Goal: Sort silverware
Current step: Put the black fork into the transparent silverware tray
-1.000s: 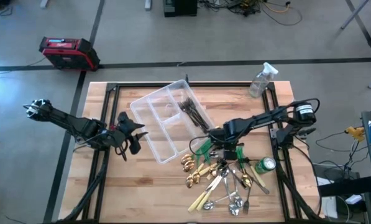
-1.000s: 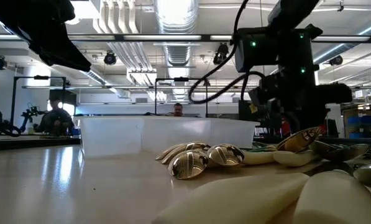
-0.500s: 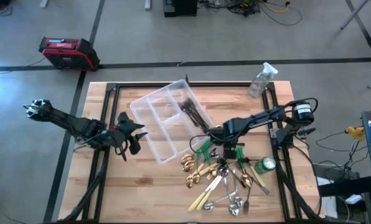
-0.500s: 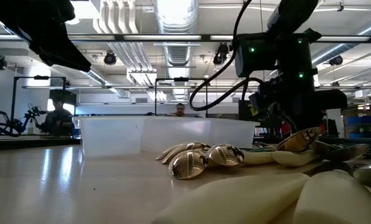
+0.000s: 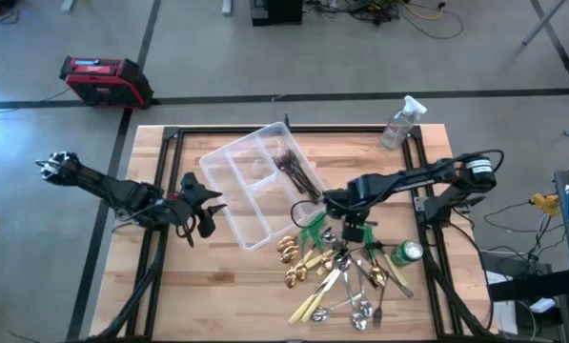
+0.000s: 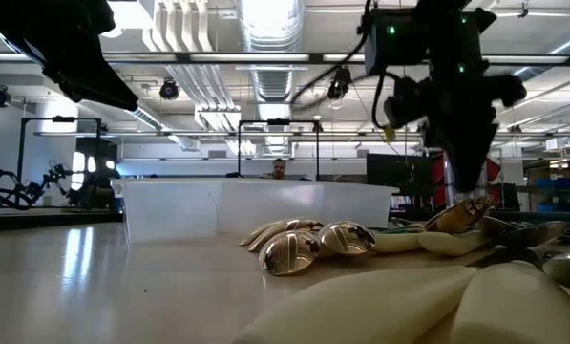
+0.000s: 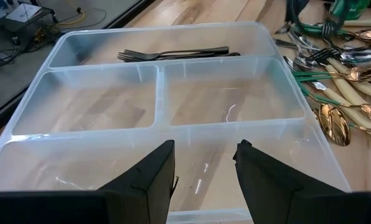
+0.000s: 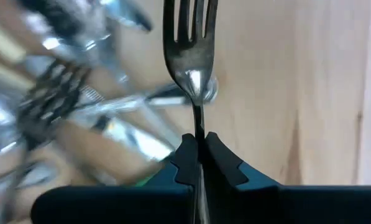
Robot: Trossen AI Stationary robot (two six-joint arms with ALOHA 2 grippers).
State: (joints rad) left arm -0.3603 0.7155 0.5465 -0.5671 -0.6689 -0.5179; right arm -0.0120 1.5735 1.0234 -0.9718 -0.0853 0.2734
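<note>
My right pincer (image 8: 198, 152) clamps fork (image 8: 190, 56) by its handle, tines pointing away | tray (image 5: 229, 164) lies toward the table's far-left | left pincer (image 7: 204, 165) waits part-open at tray's rim

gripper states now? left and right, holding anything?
Left gripper: open, empty, facing the tray.
Right gripper: shut on a fork over the cutlery pile.

The right arm reaches in from the right edge of the worktop toward its middle, its right gripper (image 8: 198, 155) pointing down with jaws clamped tight on the thin handle of a fork (image 8: 191, 46). The left arm is held well above the table at the left side, its left gripper (image 7: 204, 171) slanting down, jaws parted.
</note>
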